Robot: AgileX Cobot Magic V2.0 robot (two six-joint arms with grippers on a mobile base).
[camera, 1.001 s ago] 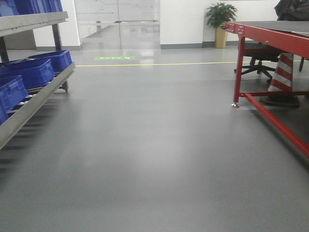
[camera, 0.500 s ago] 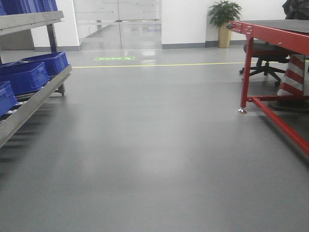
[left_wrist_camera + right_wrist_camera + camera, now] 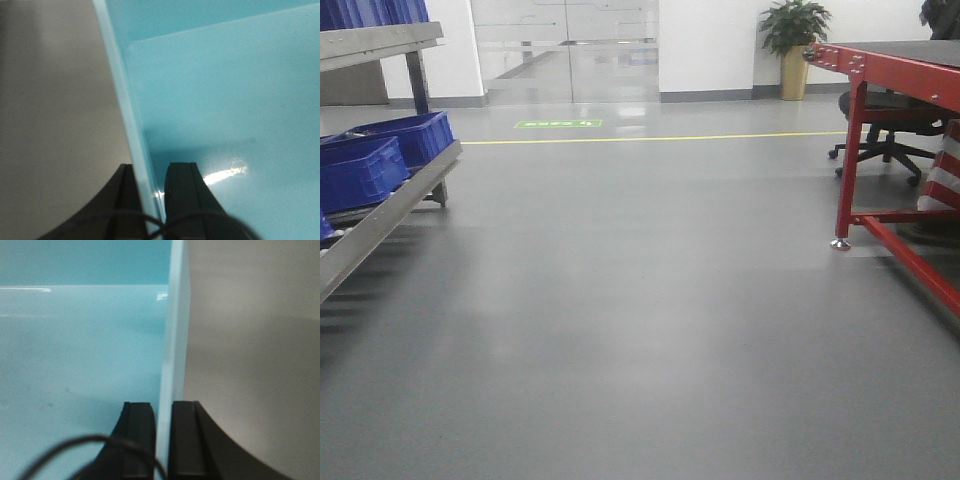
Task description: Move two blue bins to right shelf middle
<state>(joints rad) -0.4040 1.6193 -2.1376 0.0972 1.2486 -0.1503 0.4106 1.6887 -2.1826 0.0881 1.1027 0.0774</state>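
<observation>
Blue bins [image 3: 380,155] stand on the rack [image 3: 395,200] at the left in the front view. In the left wrist view, the left gripper [image 3: 150,172] is closed on the wall of a light blue bin [image 3: 215,100], one finger on each side. In the right wrist view, the right gripper [image 3: 164,410] pinches its wall in the same way.

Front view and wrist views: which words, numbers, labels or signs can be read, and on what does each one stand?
Green floor sign: pale characters, too small and blurred to read.
Shelf bins, red table: no text visible.
Wrist views, held bin: no text.
</observation>
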